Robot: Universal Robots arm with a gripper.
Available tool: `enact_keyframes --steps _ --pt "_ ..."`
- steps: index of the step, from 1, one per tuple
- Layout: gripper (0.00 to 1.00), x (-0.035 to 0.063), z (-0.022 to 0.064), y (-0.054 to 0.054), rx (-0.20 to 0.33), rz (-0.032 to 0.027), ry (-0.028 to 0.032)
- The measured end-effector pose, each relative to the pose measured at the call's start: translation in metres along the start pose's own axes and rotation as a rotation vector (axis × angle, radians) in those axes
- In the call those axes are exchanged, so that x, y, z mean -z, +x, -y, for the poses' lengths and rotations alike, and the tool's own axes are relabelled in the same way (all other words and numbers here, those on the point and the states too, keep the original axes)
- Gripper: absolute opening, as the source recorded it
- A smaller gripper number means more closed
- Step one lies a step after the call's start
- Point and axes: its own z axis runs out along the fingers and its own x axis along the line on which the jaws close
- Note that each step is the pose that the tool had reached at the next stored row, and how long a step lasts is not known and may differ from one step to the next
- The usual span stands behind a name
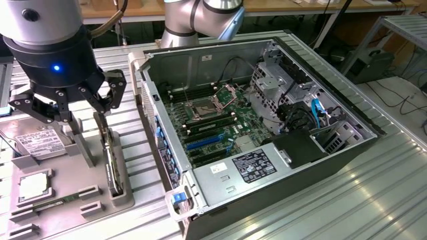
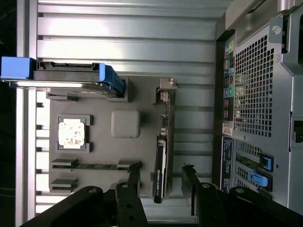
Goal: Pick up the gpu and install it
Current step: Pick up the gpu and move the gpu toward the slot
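Note:
The gpu [image 1: 114,162] stands on its edge in a slot of the grey fixture tray [image 1: 127,200], to the exterior view's left of the open computer case [image 1: 333,165]. In the wrist view the gpu [image 2: 160,165] appears edge-on, as a thin dark card with a green board. My gripper [image 1: 93,147] hangs just over the card's nearer end and is open. Its two black fingers [image 2: 134,176] stand on either side of the card with a gap on each side, and nothing is held. The motherboard [image 1: 213,125] with its blue card slots [image 1: 203,142] lies exposed inside the case.
On the same tray [image 2: 102,146] lie a silver hard drive [image 1: 37,142] in a blue-ended carrier [image 2: 71,75], a square processor [image 2: 72,132] and a slim green memory stick [image 2: 94,165]. The case's perforated rear wall [image 2: 255,94] stands close beside the gpu. Everything rests on a ribbed metal table [image 1: 333,210].

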Motion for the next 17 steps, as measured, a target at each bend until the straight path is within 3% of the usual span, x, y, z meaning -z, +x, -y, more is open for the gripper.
enact_keyframes --steps 8,17 --pt "0.48 -0.0161 0.0115 0.000 -0.004 0.0002 0.0000" --pt "0.48 -0.0323 0.0133 -0.002 -0.006 0.0004 0.0000"
